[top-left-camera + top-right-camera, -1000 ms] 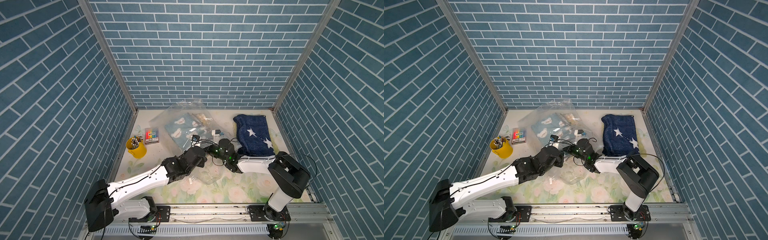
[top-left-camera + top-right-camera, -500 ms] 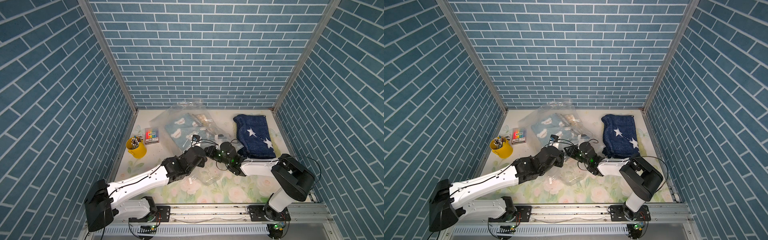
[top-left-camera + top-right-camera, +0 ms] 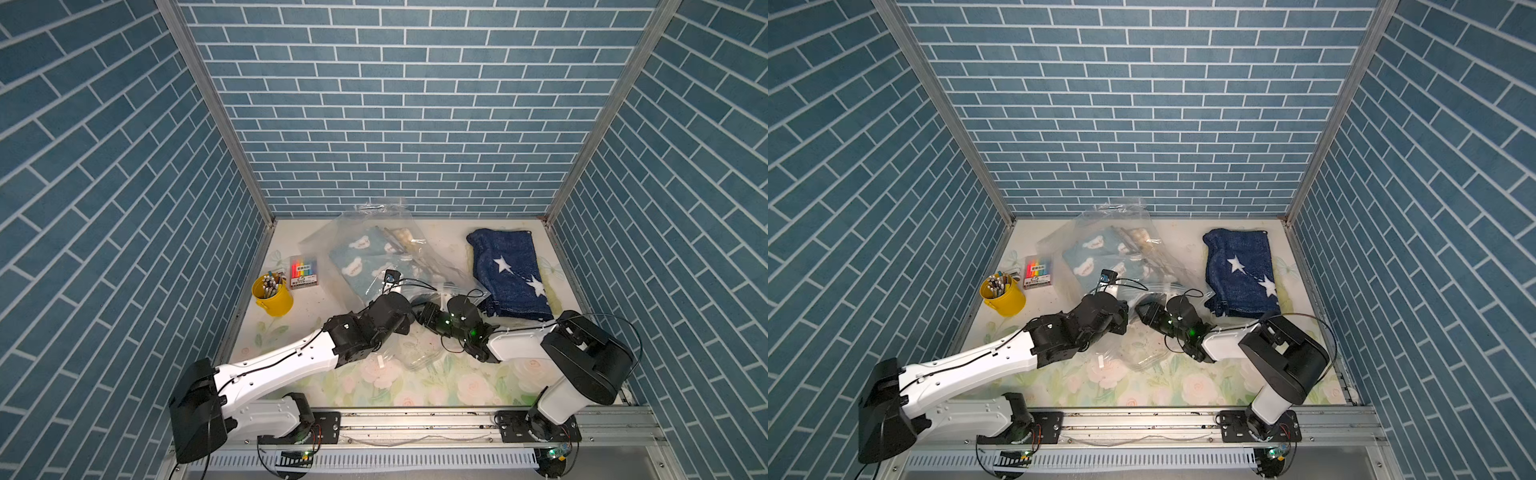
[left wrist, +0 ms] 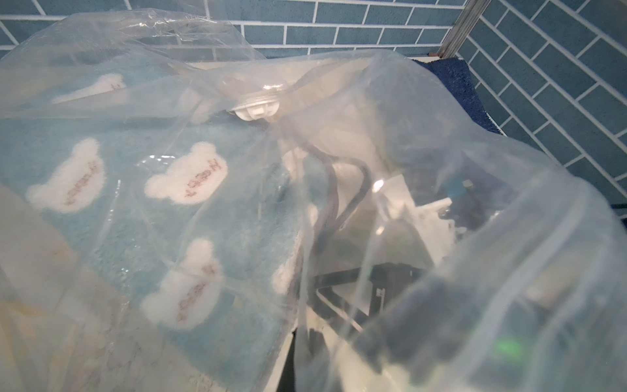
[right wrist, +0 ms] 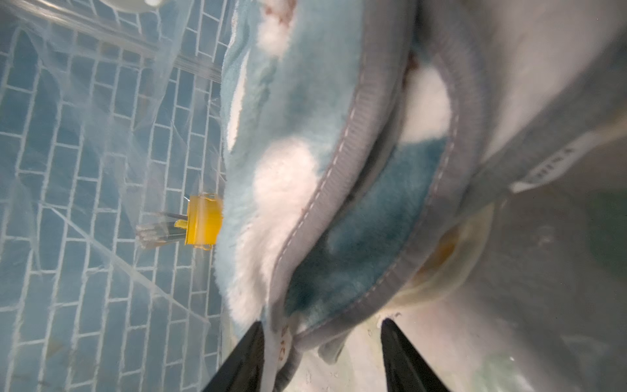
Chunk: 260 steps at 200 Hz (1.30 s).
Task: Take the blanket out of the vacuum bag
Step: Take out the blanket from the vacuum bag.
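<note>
Right wrist view, right gripper (image 5: 321,322) spread around grey hem (image 5: 339,163) of pale blue bear-print fleece blanket (image 5: 288,169), inside crinkly transparent plastic vacuum bag (image 3: 332,232) at twelve o'clock on floral tabletop (image 3: 457,386), left gripper (image 3: 409,313) pressed together.

White bear-shaped patches (image 4: 190,176) on the light blue blanket (image 4: 129,217) carry short pinkish lettering, too blurred to read for certain. A small white tag (image 5: 539,169) at the blanket's grey edge bears dark capitals that look like CHINA. The marker pack (image 3: 304,272) on the desk (image 3: 316,307) has a white label with print too small to read
</note>
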Motion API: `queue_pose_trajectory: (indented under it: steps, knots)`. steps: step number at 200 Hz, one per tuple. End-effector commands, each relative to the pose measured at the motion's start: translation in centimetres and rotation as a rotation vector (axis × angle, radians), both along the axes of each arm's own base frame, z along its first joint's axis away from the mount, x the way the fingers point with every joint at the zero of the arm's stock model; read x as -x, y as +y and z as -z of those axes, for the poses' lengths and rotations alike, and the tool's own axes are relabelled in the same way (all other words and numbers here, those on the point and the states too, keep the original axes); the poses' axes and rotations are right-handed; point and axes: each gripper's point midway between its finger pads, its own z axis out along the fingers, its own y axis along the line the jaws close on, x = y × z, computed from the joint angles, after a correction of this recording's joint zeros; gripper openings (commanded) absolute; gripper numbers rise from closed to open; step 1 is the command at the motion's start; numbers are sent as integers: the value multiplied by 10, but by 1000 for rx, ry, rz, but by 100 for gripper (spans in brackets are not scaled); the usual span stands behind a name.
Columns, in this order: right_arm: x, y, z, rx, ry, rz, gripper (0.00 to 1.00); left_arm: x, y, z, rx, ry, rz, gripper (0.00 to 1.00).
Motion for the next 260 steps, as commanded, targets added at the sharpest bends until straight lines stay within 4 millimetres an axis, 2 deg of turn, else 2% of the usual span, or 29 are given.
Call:
queue_pose_trajectory:
  steps: [1,54,94,123,140,163,232,260]
  knots:
    - [-5,4,-4,-80,-2,0,57,0,-2,-4,14,-10,-1,4]
    - [-9,14,-6,-186,19,-23,58,1,-1,0,3,-6,-3,4]
    - [-5,14,-5,-180,33,-36,58,0,-1,1,2,-7,-6,4]
    - [-2,10,3,-166,55,-34,59,0,-2,2,-1,-6,-5,4]
    - [-1,7,-1,-236,54,-21,58,-1,-1,1,4,-10,-8,5]
    - [0,10,-15,-321,35,-44,53,0,-1,2,3,-6,-6,5]
    - [0,6,-22,-270,2,-40,44,0,0,6,3,-2,-8,5]
    - [-1,8,-31,-277,-15,-50,42,1,-3,9,6,7,-1,5]
